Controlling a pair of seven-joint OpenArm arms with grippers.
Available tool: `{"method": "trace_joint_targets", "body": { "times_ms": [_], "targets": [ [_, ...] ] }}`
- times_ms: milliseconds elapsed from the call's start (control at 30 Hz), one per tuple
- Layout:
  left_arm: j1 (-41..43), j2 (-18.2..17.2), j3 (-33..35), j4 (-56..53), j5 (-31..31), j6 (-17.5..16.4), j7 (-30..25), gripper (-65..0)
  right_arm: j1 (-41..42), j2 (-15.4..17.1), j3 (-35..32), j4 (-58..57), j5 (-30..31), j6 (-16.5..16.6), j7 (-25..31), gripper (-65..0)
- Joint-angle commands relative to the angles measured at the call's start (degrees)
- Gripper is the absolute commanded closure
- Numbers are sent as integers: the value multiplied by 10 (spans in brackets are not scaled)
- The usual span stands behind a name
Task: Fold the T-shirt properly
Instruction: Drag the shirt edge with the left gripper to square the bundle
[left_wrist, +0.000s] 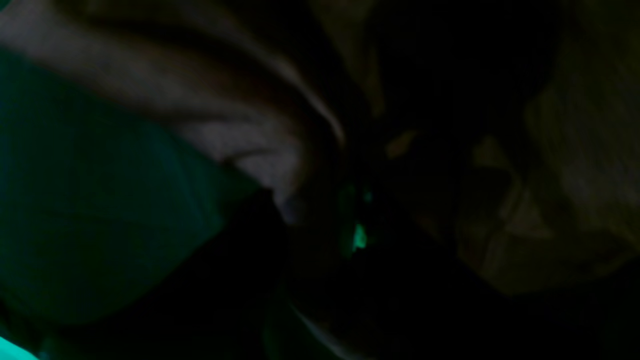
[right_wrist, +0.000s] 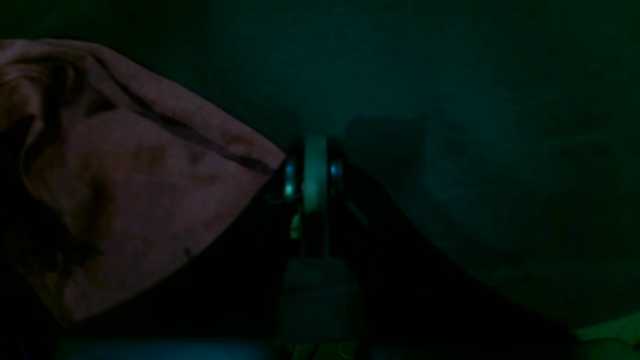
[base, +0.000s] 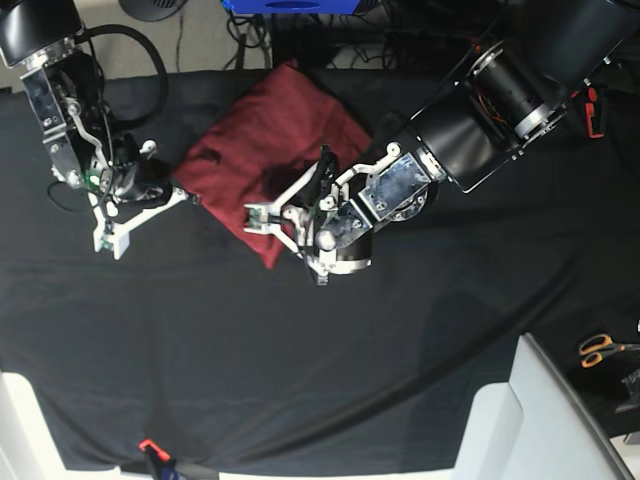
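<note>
1. On the black table cover (base: 290, 370), upper middle of the base view: maroon T-shirt (base: 270, 130), rumpled, lying at a slant, one narrow end pointing down toward the bottom of that view.
2. My left gripper (left_wrist: 325, 225): closed on the T-shirt, a bunched strip of fabric running between the fingers. Base view has it over the lower part of the shirt, arm reaching in from that view's upper right.
3. Left wrist view: dark and blurry. Creased folds gather toward my fingertips, cloth cover showing on the left side. Exact fold layers, can't tell.
4. My right gripper (right_wrist: 317, 200): closed, fingertips together, no fabric seen between them. Sits just beside the shirt's corner at that view's left; whether it touches, can't tell.
5. Right wrist view: shirt fills the left side, a creased strip running along its upper edge down toward my fingers; plain cover on the right.
6. Surroundings, base view: orange-handled scissors (base: 600, 349) at the right edge; white panels (base: 500, 430) (base: 25, 430) at the lower corners; blue object (base: 293, 5) at the top edge, cut off by the frame.
</note>
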Motion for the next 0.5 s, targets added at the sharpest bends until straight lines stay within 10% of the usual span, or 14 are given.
{"method": "trace_joint_targets", "body": {
  "times_ms": [0,467],
  "targets": [
    [-11,2,-3,0,14,-1,-1,0,8,4,3,8,0,1,7,-2],
    [-85,2,47,-23,30,-1,-51,0,29,3,3,-9,0,-2,6,-2]
  ]
}}
